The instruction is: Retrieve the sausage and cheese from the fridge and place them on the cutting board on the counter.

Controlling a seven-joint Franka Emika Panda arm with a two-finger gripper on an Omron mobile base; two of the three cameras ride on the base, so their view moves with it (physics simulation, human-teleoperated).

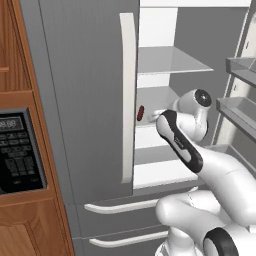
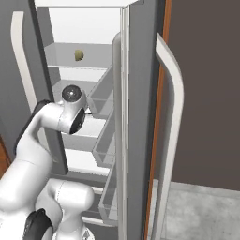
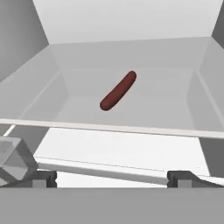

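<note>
The fridge (image 1: 90, 75) stands with its left door closed and its right door swung open. The sausage (image 3: 118, 91), a slim dark red-brown cylinder, lies diagonally on a clear grey middle shelf (image 3: 131, 144); its end peeks out past the left door (image 1: 140, 113). My gripper (image 3: 113, 178) is open and empty, level with that shelf's front edge and short of the sausage. The cheese (image 2: 78, 55), a small pale yellow-green chunk, sits on the shelf above. The cutting board and the counter are out of view.
The open door's clear bins (image 2: 104, 101) hang close on the arm's right. The closed left door's long white handle (image 1: 128, 95) borders the opening. Two drawers with white bars (image 1: 120, 206) sit below. A wooden cabinet with a black control panel (image 1: 17, 150) stands left.
</note>
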